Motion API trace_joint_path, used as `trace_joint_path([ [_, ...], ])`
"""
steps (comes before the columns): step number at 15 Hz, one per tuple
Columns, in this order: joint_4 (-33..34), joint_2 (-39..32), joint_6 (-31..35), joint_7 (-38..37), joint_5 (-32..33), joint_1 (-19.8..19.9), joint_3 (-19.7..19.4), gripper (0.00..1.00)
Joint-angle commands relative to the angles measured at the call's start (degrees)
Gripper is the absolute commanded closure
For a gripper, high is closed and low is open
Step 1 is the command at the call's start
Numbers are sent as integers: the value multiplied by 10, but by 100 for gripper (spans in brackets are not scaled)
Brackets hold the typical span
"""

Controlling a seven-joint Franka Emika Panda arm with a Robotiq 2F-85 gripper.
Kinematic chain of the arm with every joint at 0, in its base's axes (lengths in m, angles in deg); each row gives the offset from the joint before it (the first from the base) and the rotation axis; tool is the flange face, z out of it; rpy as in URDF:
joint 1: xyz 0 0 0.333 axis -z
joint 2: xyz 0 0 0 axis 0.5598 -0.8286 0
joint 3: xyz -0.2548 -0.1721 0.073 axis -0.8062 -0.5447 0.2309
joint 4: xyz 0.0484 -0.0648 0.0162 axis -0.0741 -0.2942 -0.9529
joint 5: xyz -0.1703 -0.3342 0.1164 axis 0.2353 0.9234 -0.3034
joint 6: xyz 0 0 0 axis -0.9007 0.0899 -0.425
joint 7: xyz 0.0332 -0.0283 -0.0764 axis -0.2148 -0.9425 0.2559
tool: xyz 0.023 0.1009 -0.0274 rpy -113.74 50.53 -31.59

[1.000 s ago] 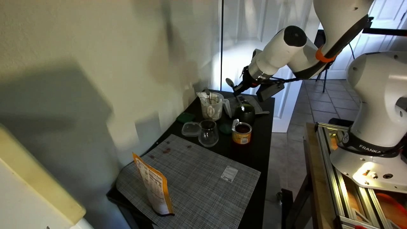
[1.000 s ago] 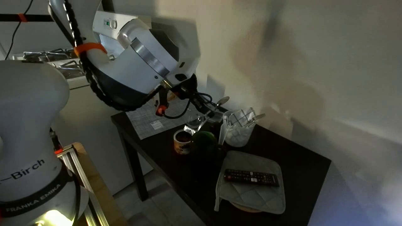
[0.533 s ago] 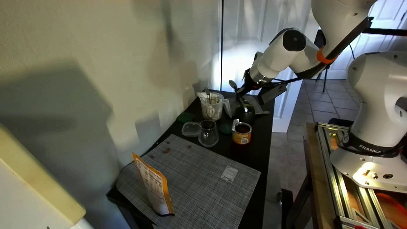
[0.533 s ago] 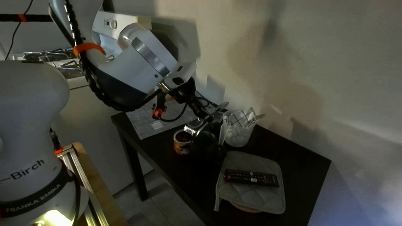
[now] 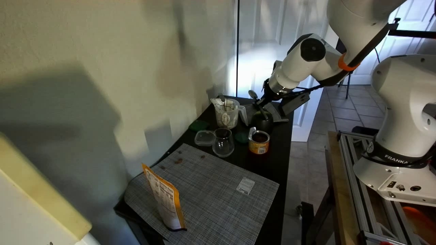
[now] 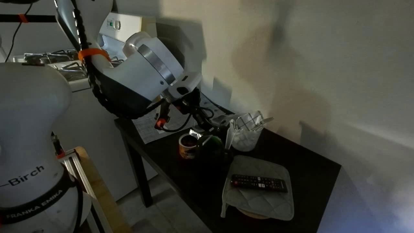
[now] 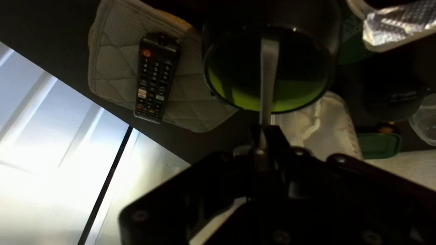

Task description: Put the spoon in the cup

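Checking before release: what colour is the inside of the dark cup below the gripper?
The dark cup is green inside, partly shadowed; the wrist view shows it best.

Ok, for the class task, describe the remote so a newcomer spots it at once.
Start with the dark table and find the grey quilted pot holder towards one end. The remote lies on it. Unlike the pale jug nearby, it is slim and black, with rows of small buttons, a red one near one end.
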Motion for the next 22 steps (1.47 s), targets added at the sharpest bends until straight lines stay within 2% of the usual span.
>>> trace_joint_path([
  [1, 0, -33, 24, -71, 7, 25, 42, 98],
  [8, 1, -63, 32, -62, -44, 53, 85, 98],
  [9, 1, -65, 31, -63, -47, 58, 93, 91],
  [10, 1, -68, 34, -64, -51, 61, 97, 67],
  [12, 1, -75, 33, -72, -52, 61, 103, 64],
  [16, 2, -103, 43, -91, -54, 38, 82, 33],
  [20, 8, -149, 81, -115, -58, 4, 30, 4],
  [22, 11, -182, 118, -114, -69, -8, -6, 0],
])
